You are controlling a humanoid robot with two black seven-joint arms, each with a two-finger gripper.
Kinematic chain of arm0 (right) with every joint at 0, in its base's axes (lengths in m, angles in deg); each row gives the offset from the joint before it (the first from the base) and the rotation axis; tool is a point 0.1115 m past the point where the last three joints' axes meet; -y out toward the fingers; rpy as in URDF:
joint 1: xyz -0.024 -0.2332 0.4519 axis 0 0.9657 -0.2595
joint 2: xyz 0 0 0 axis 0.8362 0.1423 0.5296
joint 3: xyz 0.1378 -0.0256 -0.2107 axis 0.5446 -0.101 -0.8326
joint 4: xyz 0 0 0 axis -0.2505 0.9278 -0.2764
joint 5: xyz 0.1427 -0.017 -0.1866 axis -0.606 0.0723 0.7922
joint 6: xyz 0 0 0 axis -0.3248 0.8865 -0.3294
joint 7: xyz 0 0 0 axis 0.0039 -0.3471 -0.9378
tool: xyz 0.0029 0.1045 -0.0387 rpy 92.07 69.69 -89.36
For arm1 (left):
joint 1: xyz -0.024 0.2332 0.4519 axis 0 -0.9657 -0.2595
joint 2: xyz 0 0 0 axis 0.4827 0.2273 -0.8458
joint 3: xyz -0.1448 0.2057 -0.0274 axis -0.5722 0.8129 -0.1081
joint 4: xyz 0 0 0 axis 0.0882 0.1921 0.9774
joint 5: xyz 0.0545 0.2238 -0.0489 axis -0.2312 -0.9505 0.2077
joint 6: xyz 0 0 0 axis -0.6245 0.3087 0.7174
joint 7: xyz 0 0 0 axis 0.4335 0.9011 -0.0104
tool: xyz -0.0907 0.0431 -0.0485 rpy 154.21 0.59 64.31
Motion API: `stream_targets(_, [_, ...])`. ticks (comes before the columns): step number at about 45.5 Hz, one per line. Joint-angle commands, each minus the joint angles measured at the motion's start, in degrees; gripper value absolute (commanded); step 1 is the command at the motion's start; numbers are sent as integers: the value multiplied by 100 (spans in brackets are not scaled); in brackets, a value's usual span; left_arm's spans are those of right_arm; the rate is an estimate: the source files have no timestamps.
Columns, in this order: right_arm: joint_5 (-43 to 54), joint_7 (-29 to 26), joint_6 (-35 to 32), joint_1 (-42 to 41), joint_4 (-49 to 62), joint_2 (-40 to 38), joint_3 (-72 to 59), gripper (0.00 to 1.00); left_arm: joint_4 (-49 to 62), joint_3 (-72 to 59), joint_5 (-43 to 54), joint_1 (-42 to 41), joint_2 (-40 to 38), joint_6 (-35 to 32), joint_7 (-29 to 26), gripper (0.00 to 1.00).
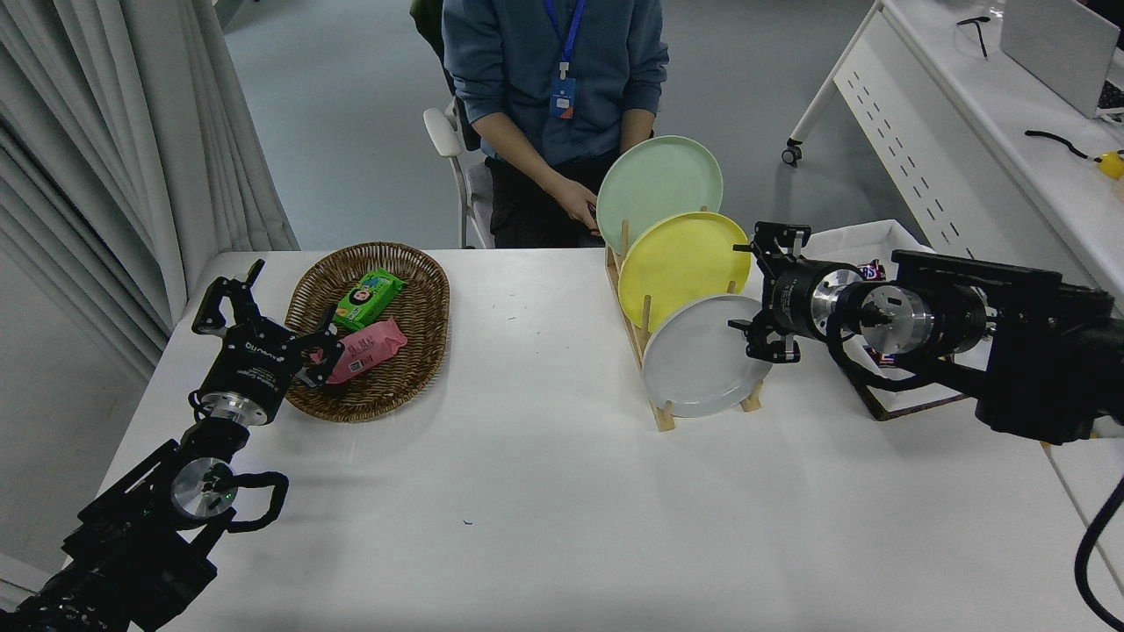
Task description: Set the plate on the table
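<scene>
Your right gripper (762,294), spread wide and empty, straddles the plate (702,355) rim; closing off-centre risks toppling the yellow plate (680,263) just behind.

Light-grey plate (702,360); yellow plate (680,263); pale green plate (659,180); white table (544,491); brown woven basket (413,351).

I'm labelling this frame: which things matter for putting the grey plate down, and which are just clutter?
Job: grey plate, wooden rack holding it, white table, right gripper.
Clutter: yellow plate, green plate, wicker basket, left gripper.
</scene>
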Motion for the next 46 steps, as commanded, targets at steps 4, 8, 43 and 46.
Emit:
stream_targets(4, [113,-26,-404,9,189,110,5,80,2,0,-3,0,0,-1,0,100])
stream_targets(8, [166,-44,-413,18,286,118,5,80,2,0,6,0,0,-1,0,100])
stream_targets(43, [131,-431,-544,44,409,180,5,47,2,0,6,0,0,-1,0,100])
stream_targets(46, [131,-448,-544,44,409,180,5,46,2,0,6,0,0,-1,0,100])
